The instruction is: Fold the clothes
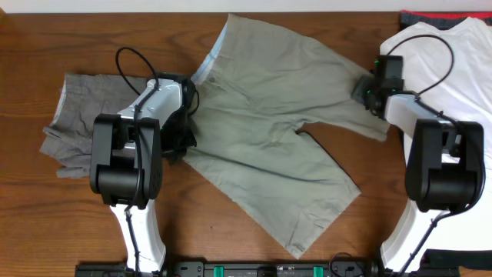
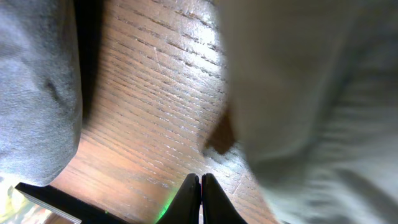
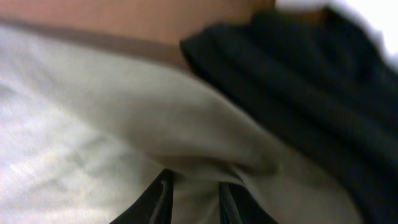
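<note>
The light khaki trousers (image 1: 269, 131) lie spread flat across the middle of the table. They also show in the left wrist view (image 2: 323, 93) and the right wrist view (image 3: 93, 124). The darker grey trousers (image 1: 77, 115) lie crumpled at the left and show in the left wrist view (image 2: 37, 93). The white T-shirt (image 1: 453, 69) lies at the right. My left gripper (image 1: 184, 138) (image 2: 200, 193) is shut and empty over bare wood, between the grey trousers and the khaki trousers' left edge. My right gripper (image 1: 367, 91) (image 3: 194, 196) is part open at a bunched fold at the khaki trousers' right edge.
The wooden table (image 1: 46, 215) shows bare wood at the front left and front right. A red-and-dark garment (image 1: 430, 15) lies at the back right under the T-shirt's edge. Dark fabric (image 3: 311, 81) fills the upper right of the right wrist view.
</note>
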Controlling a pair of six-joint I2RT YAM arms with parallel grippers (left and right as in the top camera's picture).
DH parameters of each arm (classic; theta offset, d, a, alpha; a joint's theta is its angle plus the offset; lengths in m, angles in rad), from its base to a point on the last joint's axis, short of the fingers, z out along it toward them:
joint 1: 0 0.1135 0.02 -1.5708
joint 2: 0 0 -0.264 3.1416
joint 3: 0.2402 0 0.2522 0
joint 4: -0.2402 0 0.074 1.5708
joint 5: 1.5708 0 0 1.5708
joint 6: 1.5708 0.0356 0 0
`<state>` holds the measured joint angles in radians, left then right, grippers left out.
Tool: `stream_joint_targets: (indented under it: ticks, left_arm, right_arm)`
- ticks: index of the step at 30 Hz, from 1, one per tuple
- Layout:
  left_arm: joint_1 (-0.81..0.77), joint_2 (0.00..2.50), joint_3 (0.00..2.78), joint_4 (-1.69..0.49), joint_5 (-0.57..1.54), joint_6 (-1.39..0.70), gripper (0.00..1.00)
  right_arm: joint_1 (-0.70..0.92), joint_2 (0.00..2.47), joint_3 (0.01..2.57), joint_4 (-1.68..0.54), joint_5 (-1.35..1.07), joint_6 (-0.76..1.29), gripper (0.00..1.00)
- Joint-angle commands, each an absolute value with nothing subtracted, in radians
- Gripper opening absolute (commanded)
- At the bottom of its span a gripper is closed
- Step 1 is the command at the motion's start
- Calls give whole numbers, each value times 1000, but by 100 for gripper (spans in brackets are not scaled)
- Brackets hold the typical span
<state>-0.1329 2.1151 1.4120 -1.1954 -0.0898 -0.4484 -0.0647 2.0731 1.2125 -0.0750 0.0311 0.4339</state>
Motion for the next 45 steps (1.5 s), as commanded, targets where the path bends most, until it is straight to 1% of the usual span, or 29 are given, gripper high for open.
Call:
stream_joint_targets:
  ticks: [1, 5, 8, 9, 11, 13, 17, 19, 20, 22, 25, 29, 36, 40, 45]
  left_arm:
    - [-130, 2103, 1407, -1194, -109, -454, 6]
    - [-130, 2101, 1407, -1193, -109, -454, 6]
    - [-130, 2085, 1407, -1192, -96, -454, 6]
    - [-130, 2071, 1408, -1190, -91, -453, 6]
    - [-130, 2037, 1413, -1180, -86, -439, 7]
    - [-131, 1982, 1422, -1156, -71, -393, 9]
    - [-131, 1874, 1422, -1042, -8, -258, 13]
    - [-132, 1849, 1422, -966, -8, -193, 13]
    - [-132, 1850, 1421, -933, -7, -176, 11]
    - [-134, 1863, 1416, -878, -6, -160, 6]
    - [-141, 1901, 1404, -831, -7, -149, 6]
    - [-152, 1984, 1399, -832, -7, -141, 6]
    - [-155, 2127, 1393, -845, -8, -142, 6]
    - [-155, 2148, 1368, -941, -12, -266, 6]
    - [-145, 2147, 1243, -997, -15, -463, 6]
  right_arm:
    - [-109, 2188, 1193, -40, -83, 460, 24]
    - [-96, 2239, 1193, 32, -126, 495, 24]
    - [-72, 2268, 1196, 75, -153, 502, 26]
    - [-64, 2274, 1198, 76, -163, 501, 29]
    - [-51, 2274, 1198, 72, -167, 490, 38]
    - [-47, 2261, 1198, 76, -185, 454, 44]
    - [-56, 2184, 1198, 56, -267, 365, 48]
    - [-61, 2112, 1198, 15, -287, 349, 52]
    - [-62, 2070, 1198, -12, -286, 349, 53]
    - [-62, 1990, 1198, -66, -289, 351, 53]
    - [-58, 1851, 1199, -178, -289, 350, 56]
    - [-60, 1716, 1198, -273, -289, 350, 56]
    - [-59, 1602, 1198, -341, -293, 335, 55]
    - [-59, 1608, 1198, -366, -288, 335, 55]
    - [-59, 1623, 1198, -381, -283, 335, 55]
